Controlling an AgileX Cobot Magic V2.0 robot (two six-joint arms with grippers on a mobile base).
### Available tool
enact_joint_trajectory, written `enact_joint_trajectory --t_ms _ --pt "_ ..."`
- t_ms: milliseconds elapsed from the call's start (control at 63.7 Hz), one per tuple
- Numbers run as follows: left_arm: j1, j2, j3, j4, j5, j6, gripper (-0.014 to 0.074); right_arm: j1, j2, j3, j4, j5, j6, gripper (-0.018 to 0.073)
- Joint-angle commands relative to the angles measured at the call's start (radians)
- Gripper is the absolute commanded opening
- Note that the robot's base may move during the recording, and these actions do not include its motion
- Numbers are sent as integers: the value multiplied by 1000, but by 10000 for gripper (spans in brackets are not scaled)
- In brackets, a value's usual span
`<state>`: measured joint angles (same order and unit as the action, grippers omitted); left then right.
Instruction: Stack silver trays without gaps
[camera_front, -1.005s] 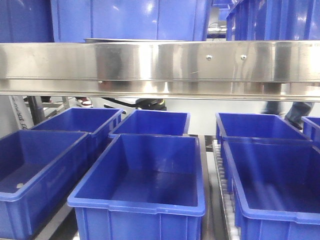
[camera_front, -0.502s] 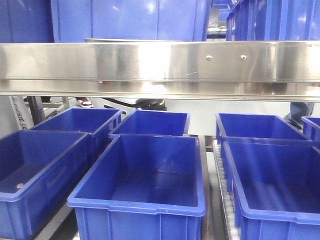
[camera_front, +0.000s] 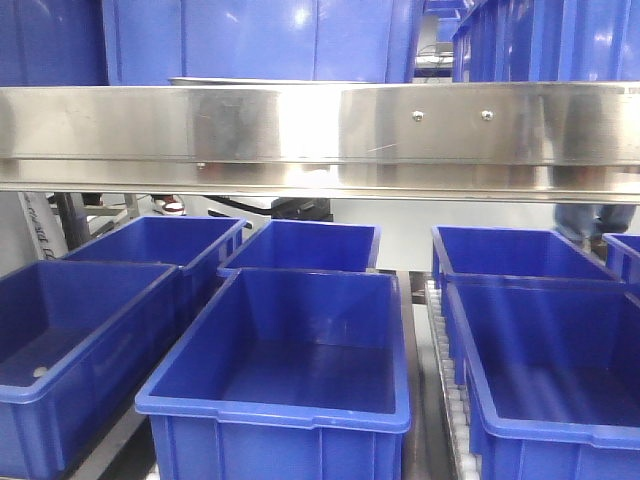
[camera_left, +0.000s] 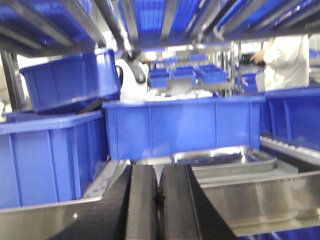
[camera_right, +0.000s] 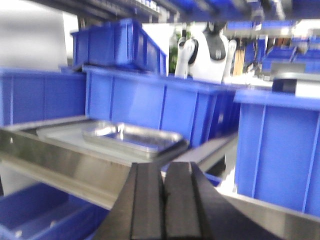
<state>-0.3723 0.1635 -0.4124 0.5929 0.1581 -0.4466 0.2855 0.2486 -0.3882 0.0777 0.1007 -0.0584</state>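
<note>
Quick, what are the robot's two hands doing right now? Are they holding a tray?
Left hand: closed, holding nothing; the silver tray lies beyond it.
Right hand: closed, holding nothing.

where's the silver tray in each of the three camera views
Exterior front: only a thin edge of the silver tray shows above the steel beam.
Left wrist: right of centre, beyond the shut left gripper.
Right wrist: left of centre, beyond the shut right gripper.
Shared landmark: the steel beam.
</note>
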Motion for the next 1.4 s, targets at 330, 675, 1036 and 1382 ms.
enact_joint_trajectory --t_ms 330,675,1036,1382 --pt "4 -15 2 -3 -18 -10 -6 3 -10 -1 3 -37 -4 -73" --pt "89 -163 64 -155 -11 -10 -6 3 -10 -1 3 -39 -4 -73" --pt "140 -163 371 -288 -166 -10 -6 3 -12 1 3 -49 -4 -73" --pt "140 -163 412 -299 -57 -10 -6 3 -12 1 3 -49 -4 -73"
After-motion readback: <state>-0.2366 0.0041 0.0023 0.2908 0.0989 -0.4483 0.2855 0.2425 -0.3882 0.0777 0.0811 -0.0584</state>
